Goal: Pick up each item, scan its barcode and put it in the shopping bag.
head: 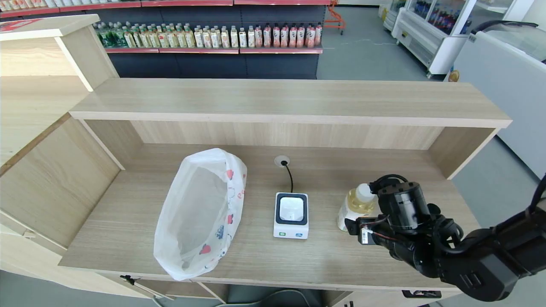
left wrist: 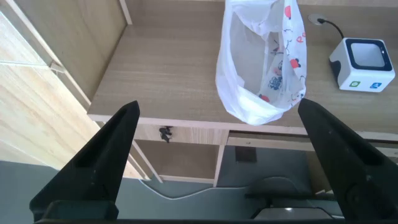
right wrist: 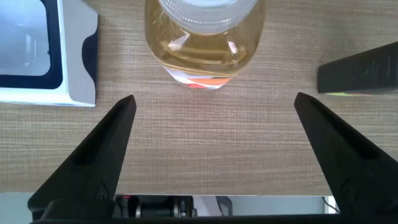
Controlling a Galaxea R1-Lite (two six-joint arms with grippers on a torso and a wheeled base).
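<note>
Right gripper [right wrist: 214, 99] wide open, empty, facing bottle [right wrist: 202, 43].
Risk: a clipped bottle may topple toward scanner [head: 291, 213] at its nine o'clock.

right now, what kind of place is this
Probably a small shop's checkout: a barcode scanner sits on the wooden counter beside an open shopping bag, and shelves of bottled drinks line the aisle behind.

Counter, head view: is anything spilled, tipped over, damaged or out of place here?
Nothing stands out. The bottle stands upright to the right of the scanner, the shopping bag sits open to its left, and no spill shows on the counter.
</note>
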